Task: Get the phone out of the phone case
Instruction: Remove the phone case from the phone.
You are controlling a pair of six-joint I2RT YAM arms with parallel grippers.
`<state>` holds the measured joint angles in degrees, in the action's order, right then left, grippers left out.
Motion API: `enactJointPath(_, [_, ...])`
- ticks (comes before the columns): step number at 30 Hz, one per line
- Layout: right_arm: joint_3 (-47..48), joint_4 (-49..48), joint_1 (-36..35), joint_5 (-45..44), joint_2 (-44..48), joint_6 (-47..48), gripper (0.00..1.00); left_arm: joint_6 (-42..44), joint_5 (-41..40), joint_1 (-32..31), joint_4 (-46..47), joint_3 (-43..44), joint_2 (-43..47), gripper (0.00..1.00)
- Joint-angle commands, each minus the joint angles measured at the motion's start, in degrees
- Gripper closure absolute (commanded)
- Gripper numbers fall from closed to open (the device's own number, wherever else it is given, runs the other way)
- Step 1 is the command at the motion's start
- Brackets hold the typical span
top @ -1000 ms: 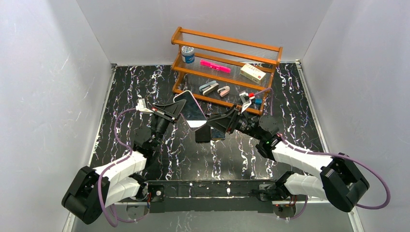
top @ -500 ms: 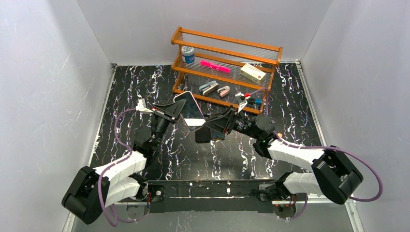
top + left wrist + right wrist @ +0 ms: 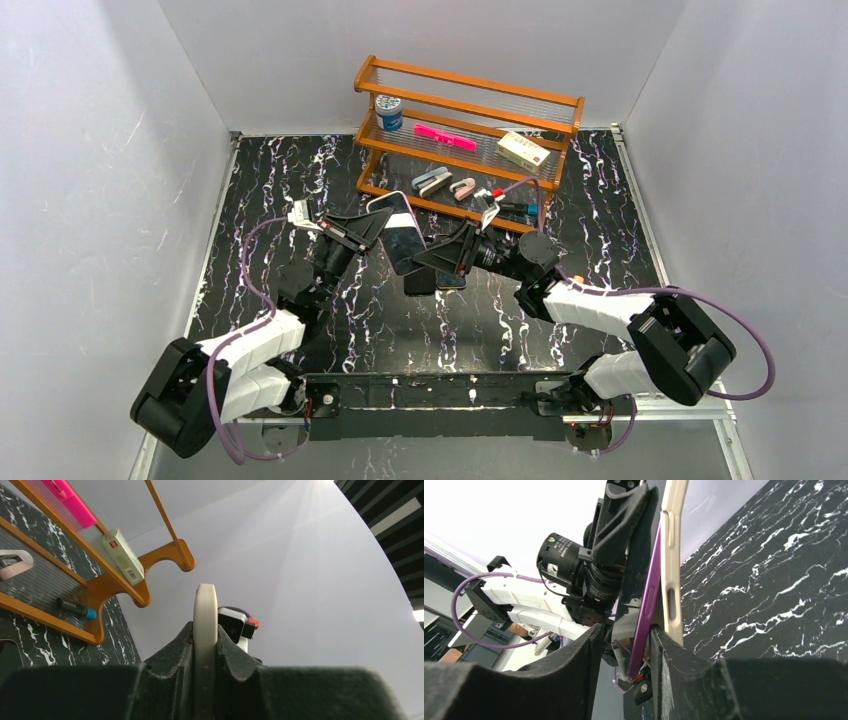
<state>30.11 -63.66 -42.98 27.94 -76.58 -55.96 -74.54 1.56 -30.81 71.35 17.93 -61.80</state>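
My left gripper [image 3: 366, 229] is shut on a phone in a beige case [image 3: 402, 240] and holds it above the table, screen facing up and right. In the left wrist view the case's edge [image 3: 205, 605] stands clamped between my fingers [image 3: 175, 650]. My right gripper [image 3: 441, 256] is open at the phone's right end. In the right wrist view my right gripper [image 3: 626, 635] straddles the phone's purple edge [image 3: 649, 600]. That edge has come away from the beige case [image 3: 671, 555]. The right finger [image 3: 674, 670] sits against the case, with a gap left of the phone.
A wooden three-shelf rack [image 3: 465, 140] stands behind the grippers. It holds a blue-lidded jar [image 3: 388, 111], a pink bar [image 3: 445, 136], a small box [image 3: 523, 150] and several small items. A dark flat thing [image 3: 435, 280] lies on the marbled black table [image 3: 260, 200] under the grippers.
My right gripper has moved left, up to the phone's end, and now straddles its edge. The left gripper has shifted the cased phone slightly right.
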Motion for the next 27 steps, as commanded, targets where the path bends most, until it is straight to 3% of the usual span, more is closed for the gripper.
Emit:
enactJointPath(1, [4.89,-3.67,0.32,0.08,-1.37,0.11,0.54,-1.28,8.45,-0.39,10.16,3.17,-0.50,1.00])
enactJointPath(7, [6.88,-5.92,1.58,0.99,-3.10,-0.85,0.61,3.41,14.03,-0.39,10.74,2.14,1.25,1.00])
enactJointPath(11, [7.04,-7.49,2.06,1.75,-3.75,-2.16,0.76,7.25,15.31,-0.39,10.38,1.62,2.41,0.95])
enactJointPath(15, [6.19,-8.41,2.72,2.23,-2.93,-3.16,0.98,9.60,14.73,-0.03,9.51,0.48,2.60,0.84])
enactJointPath(21, [4.22,-7.14,4.65,2.10,1.09,-3.71,0.99,13.53,14.33,2.69,6.55,-2.83,5.73,0.54])
enactJointPath(27, [3.37,-5.72,5.60,1.76,4.50,-3.71,0.99,18.78,15.39,3.30,-0.28,-5.10,9.98,0.43])
